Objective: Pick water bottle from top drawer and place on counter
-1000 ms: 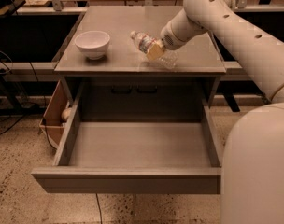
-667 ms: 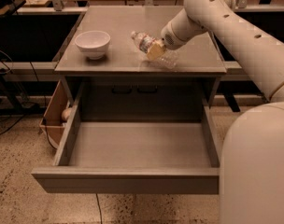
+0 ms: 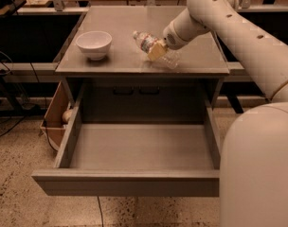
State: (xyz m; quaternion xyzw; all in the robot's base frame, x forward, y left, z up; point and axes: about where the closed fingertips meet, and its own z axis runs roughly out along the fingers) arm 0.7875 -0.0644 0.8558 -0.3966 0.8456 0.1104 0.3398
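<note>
- You have a single view. It sits high in front of the cabinet and faces forward and down.
- The open top drawer [image 3: 134,183] is nearest you at 6 o'clock, with its front panel close to the bottom edge. The counter [image 3: 120,63] lies beyond it toward 12 o'clock.
- The robot's body [image 3: 262,174] crowds 4 o'clock, very near the lens. The arm [image 3: 238,27] runs from 3 o'clock up toward 1 o'clock.
- The gripper [image 3: 157,51] shows just above centre, at the water bottle [image 3: 143,39] on the counter.

The counter [image 3: 116,22] bears a white bowl [image 3: 94,44] and the water bottle [image 3: 145,40], end effector [image 3: 157,51] at it.
</note>
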